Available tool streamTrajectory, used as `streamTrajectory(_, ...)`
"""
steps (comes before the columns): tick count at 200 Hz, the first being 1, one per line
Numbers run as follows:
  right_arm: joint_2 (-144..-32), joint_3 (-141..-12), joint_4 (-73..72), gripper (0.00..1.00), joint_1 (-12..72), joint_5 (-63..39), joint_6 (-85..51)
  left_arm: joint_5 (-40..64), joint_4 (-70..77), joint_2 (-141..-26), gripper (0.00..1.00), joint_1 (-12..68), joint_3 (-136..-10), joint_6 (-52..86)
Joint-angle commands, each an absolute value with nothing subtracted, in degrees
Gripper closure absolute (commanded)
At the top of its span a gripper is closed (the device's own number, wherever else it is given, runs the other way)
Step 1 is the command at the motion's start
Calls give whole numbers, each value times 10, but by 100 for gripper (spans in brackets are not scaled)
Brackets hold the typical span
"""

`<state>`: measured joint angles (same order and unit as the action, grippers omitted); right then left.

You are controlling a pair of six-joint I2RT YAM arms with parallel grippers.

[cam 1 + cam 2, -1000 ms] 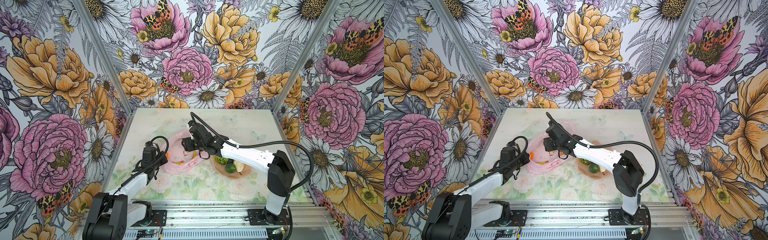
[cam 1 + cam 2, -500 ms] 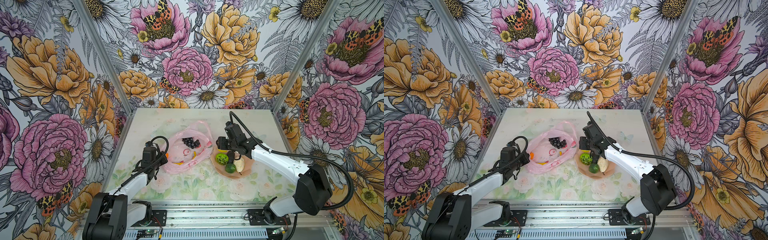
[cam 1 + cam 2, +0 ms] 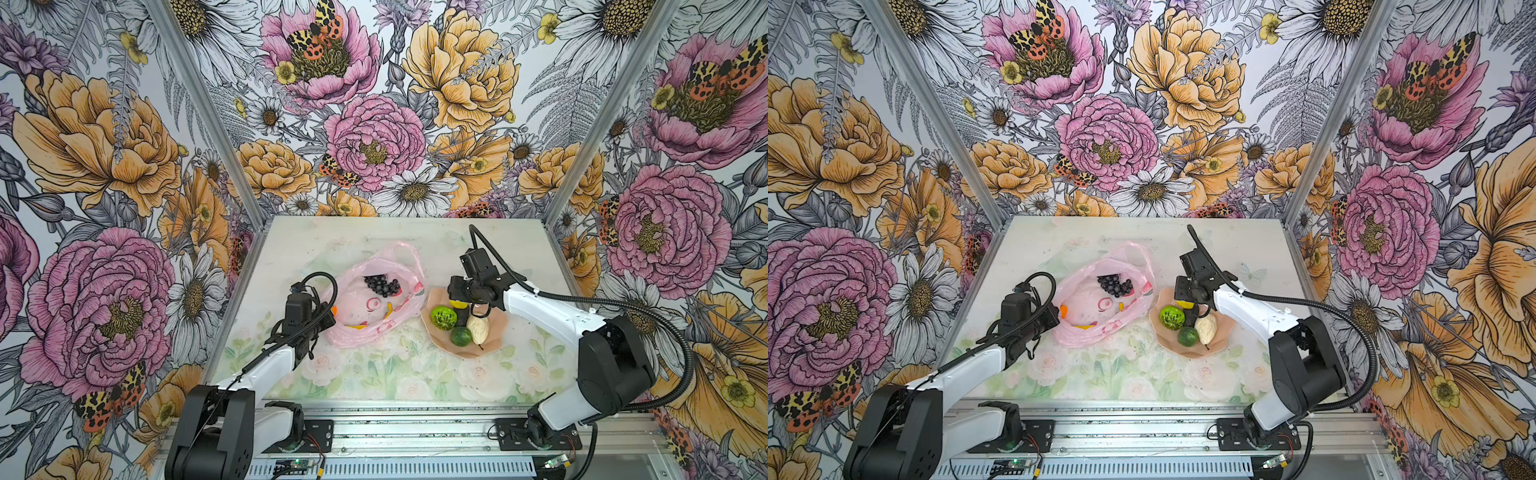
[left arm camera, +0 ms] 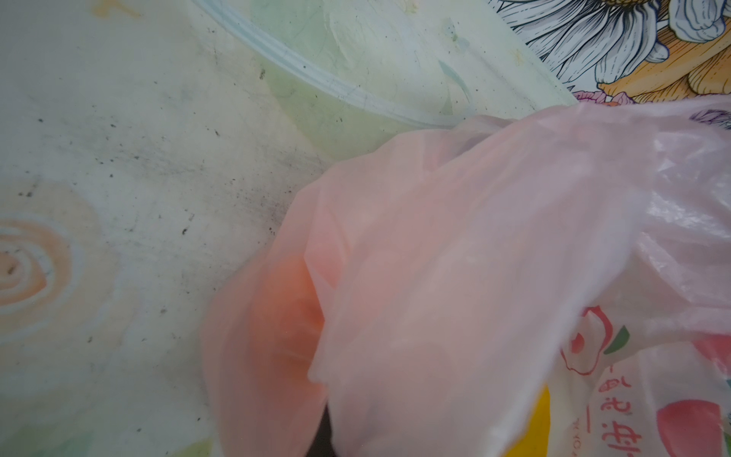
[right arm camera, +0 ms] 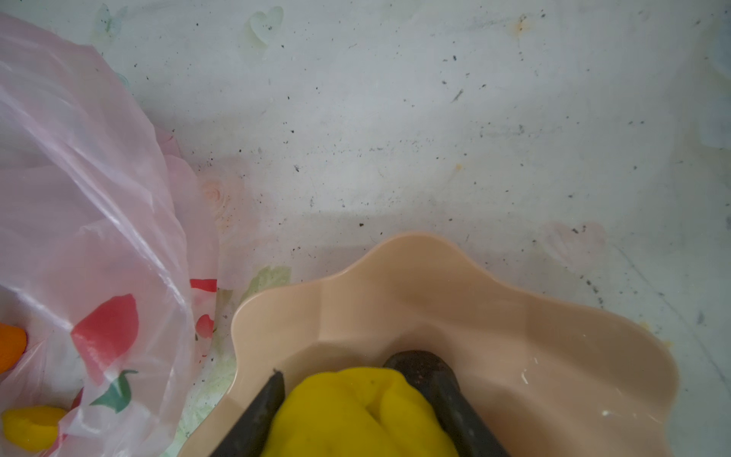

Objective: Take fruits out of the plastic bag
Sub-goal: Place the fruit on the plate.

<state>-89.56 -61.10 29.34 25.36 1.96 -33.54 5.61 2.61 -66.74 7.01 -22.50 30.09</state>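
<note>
The pink plastic bag point(image 3: 360, 300) point(image 3: 1088, 305) lies open mid-table, with a dark grape bunch point(image 3: 382, 286) point(image 3: 1115, 285), a yellow banana point(image 5: 31, 427) and an orange piece point(image 5: 10, 348) inside. My left gripper point(image 3: 328, 316) point(image 4: 324, 439) is shut on the bag's left edge, and the film point(image 4: 455, 277) drapes over its jaws. My right gripper point(image 3: 457, 296) point(image 5: 348, 376) is shut on the yellow lemon point(image 3: 458, 303) point(image 5: 356, 411), low over the peach dish point(image 3: 494, 332) point(image 5: 514, 316). A halved lime point(image 3: 443, 318), a green avocado point(image 3: 461, 336) and a cream lump point(image 3: 478, 328) lie in the dish.
The dish point(image 3: 1223, 328) stands just right of the bag, almost touching it. Flowered walls close in the table on three sides. A metal rail point(image 3: 415, 432) with both arm bases runs along the front edge.
My right gripper has carried the lemon rightward from over the bag to above the dish. The left gripper and the bag have stayed put.
</note>
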Motion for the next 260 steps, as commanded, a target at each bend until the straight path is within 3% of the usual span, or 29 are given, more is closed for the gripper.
streamTrajectory(1, -910, -639, 288, 43, 252, 7, -329, 56, 26, -661, 100, 75, -240, 293)
streamTrajectory(114, -972, -665, 346, 30, 263, 40, -316, 56, 26, -665, 100, 74, -241, 293)
streamTrajectory(152, -966, -669, 355, 19, 266, 52, -310, 54, 26, -665, 100, 75, -241, 292)
streamTrajectory(228, -930, -687, 390, 12, 283, 100, -306, 58, 25, -662, 100, 76, -242, 291)
streamTrajectory(260, -885, -706, 422, 10, 310, 163, -309, 36, 17, -670, 100, 116, -254, 275)
